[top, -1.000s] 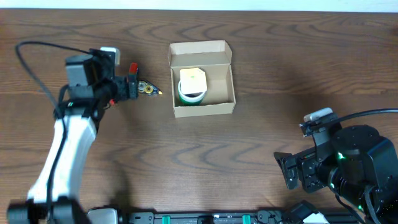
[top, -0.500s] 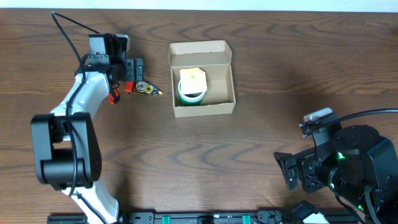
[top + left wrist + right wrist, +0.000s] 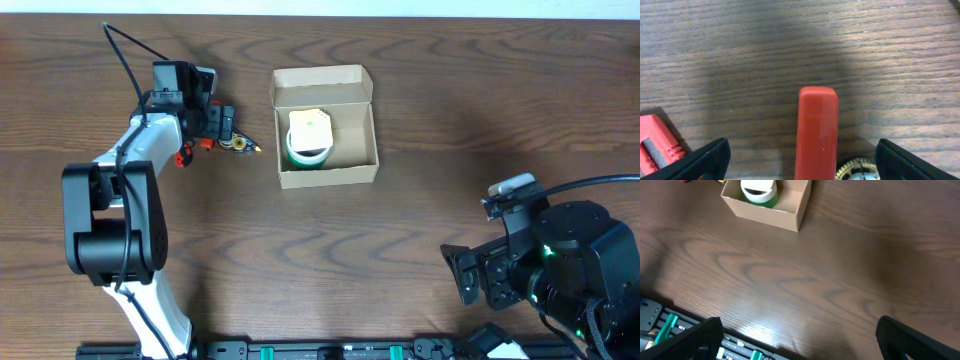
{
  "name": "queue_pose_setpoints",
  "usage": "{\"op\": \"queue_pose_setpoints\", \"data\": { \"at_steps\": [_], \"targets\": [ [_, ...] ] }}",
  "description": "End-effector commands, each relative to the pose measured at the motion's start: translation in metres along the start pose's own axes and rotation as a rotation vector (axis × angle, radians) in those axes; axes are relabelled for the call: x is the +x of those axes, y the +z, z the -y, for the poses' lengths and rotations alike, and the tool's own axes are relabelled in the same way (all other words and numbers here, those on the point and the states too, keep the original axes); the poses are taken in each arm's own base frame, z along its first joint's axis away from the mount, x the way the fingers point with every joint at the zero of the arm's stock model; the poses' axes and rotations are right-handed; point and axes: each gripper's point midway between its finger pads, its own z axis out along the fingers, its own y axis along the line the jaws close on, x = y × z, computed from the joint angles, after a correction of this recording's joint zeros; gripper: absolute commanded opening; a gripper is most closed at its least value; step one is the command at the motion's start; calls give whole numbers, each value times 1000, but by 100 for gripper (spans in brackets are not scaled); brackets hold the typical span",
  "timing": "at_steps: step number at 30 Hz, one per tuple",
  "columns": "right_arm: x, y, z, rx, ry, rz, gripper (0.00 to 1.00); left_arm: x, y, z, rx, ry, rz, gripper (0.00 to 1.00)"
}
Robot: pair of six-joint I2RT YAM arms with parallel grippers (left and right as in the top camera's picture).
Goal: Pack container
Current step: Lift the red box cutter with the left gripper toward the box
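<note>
We see our left arm (image 3: 135,155) reaching from the lower left up to the upper left of the overhead frame, its left gripper (image 3: 222,128) pointing right with fingers (image 3: 707,159) spread wide. Our right arm (image 3: 565,265) sits folded in the lower right corner, the right gripper (image 3: 462,277) facing left, likewise parted.

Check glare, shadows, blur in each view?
Overhead: even light, sharp. Left wrist: broad dark shadow on the brown wooden table above the red plastic bar; grain crisp. Right wrist: pale glare low on the table; tan cardboard box clear at the top.
</note>
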Motion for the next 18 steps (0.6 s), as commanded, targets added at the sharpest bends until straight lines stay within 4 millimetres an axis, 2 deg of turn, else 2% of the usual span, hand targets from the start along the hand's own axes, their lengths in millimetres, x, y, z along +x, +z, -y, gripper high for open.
{"op": "queue_pose_setpoints", "data": {
  "at_steps": [1, 4, 13, 18],
  "targets": [
    [1, 1, -1, -3, 7, -4, 99, -7, 5, -5, -23, 20, 15, 89],
    [1, 1, -1, -3, 7, -4, 99, -4, 9, -7, -39, 19, 3, 85],
    [1, 1, -1, -3, 7, -4, 99, 10, 24, -2, -87, 45, -48, 82],
    [1, 1, -1, -3, 7, -4, 99, 13, 26, 2, -107, 62, -65, 68]
  ]
}}
